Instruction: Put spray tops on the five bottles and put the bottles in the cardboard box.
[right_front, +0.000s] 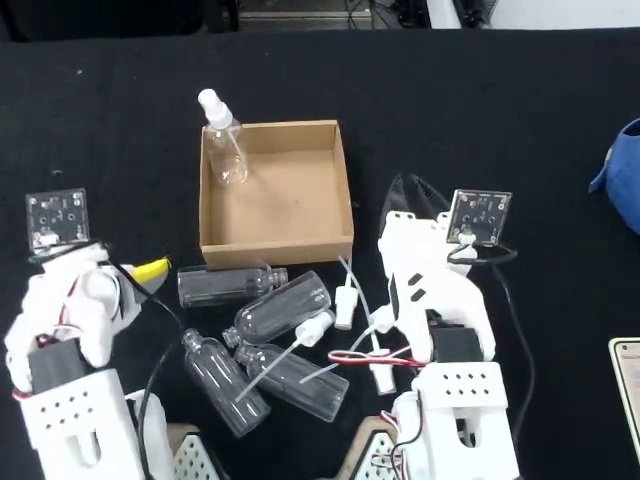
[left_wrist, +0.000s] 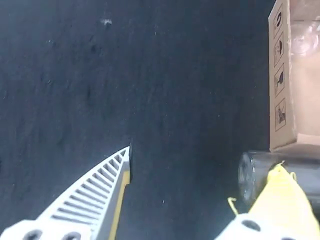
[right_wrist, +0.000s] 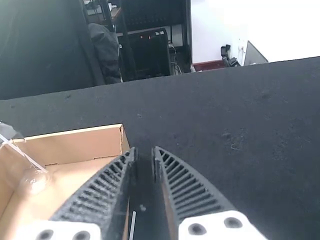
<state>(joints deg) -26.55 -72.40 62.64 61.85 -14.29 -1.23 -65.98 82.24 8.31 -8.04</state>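
A cardboard box (right_front: 276, 236) stands open at the table's middle. One clear bottle with a white spray top (right_front: 224, 143) leans in its far left corner, seen also as the bottle (right_wrist: 27, 172). Several uncapped clear bottles (right_front: 281, 307) lie in front of the box, with loose white spray tops (right_front: 345, 303) among and beside them. My left gripper (left_wrist: 200, 167) is open low over the cloth, left of the box (left_wrist: 295, 75); its yellow finger (left_wrist: 280, 197) is beside a lying bottle's base (left_wrist: 248, 176). My right gripper (right_wrist: 144, 155) is shut and empty, by the box's right wall (right_wrist: 75, 137).
Black cloth covers the table. A blue object (right_front: 620, 180) and a card (right_front: 628, 385) lie at the right edge. Both arm bases (right_front: 450, 420) stand at the front edge, each arm with a square marker board (right_front: 57, 218) on its wrist. Open cloth lies behind and right of the box.
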